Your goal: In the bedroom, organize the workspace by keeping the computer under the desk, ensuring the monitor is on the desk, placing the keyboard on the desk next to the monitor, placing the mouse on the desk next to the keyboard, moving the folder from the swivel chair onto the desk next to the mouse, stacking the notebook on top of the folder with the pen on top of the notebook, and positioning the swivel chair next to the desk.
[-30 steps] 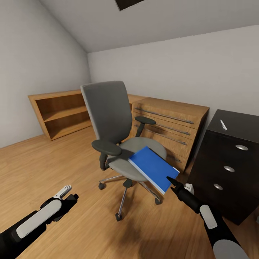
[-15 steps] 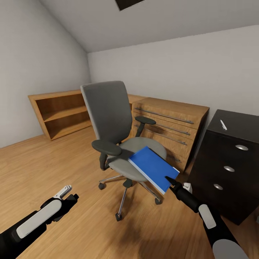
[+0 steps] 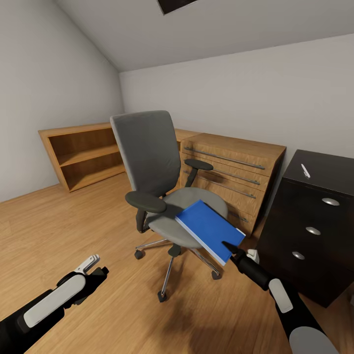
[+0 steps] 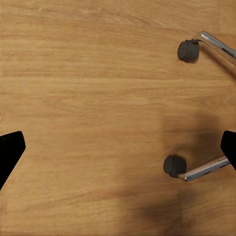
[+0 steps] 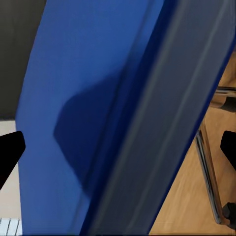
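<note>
Right claw is up at the near corner of the folder, its dark tip touching the blue cover's lower edge. From the wrist camera the two black fingertips sit far apart at either side, spread wide, with the blue folder large and close between them, so that claw is released and not gripping anything. The folder lies tilted on the front of the swivel chair, one end on the grey seat, the other end hanging out past the seat edge toward the robot's right. The chair faces roughly toward us, black armrests on both sides, chrome star base and castors on the wooden floor.

Left claw hangs low over the floor, well apart from the chair. Its wrist camera looks straight down at the boards, with two chair castors and chrome legs in sight; its black fingertips are also spread to the frame edges, so it too is released and empty.

Over on the right, the black drawer section of the tabletop shows round silver knobs, and the pen lies on its glossy surface. Behind the chair stand a light wooden drawer unit and a low open shelf.
</note>
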`<state>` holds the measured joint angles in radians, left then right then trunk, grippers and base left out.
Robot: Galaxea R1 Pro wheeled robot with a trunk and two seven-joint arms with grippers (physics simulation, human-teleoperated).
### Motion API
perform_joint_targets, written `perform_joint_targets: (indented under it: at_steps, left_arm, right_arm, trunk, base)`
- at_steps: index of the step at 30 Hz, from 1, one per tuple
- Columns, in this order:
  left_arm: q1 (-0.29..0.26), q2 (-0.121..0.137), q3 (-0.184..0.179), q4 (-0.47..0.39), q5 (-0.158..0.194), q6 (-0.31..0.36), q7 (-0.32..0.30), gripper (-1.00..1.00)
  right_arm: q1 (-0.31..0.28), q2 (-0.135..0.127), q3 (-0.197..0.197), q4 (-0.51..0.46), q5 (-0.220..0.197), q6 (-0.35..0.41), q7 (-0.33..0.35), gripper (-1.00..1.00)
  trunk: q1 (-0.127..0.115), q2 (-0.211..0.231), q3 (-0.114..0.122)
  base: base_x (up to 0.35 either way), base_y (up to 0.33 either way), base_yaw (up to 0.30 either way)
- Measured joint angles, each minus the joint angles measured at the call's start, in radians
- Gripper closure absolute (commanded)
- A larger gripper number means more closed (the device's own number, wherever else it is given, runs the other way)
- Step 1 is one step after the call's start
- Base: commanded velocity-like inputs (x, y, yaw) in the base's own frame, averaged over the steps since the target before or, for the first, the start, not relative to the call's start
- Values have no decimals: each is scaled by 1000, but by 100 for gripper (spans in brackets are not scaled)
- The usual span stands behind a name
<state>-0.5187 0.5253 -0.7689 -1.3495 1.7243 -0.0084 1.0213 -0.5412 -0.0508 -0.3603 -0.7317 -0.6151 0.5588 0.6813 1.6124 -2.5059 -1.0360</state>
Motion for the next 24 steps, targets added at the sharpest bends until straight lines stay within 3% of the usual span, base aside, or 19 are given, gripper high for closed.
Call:
perform_joint_targets:
  at_steps: [8,24]
  left_arm:
    - [0,0,0,0,0,0,0,-100]
    - [0,0,-2,0,0,0,0,-100]
  right_arm:
    - [0,0,25,0,-1,-1,0,-100]
    - [0,0,29,0,-1,-1,2,-100]
  trunk:
    - [0,0,0]
    - [0,0,0]
  base:
    - [0,0,0]
    - [0,0,0]
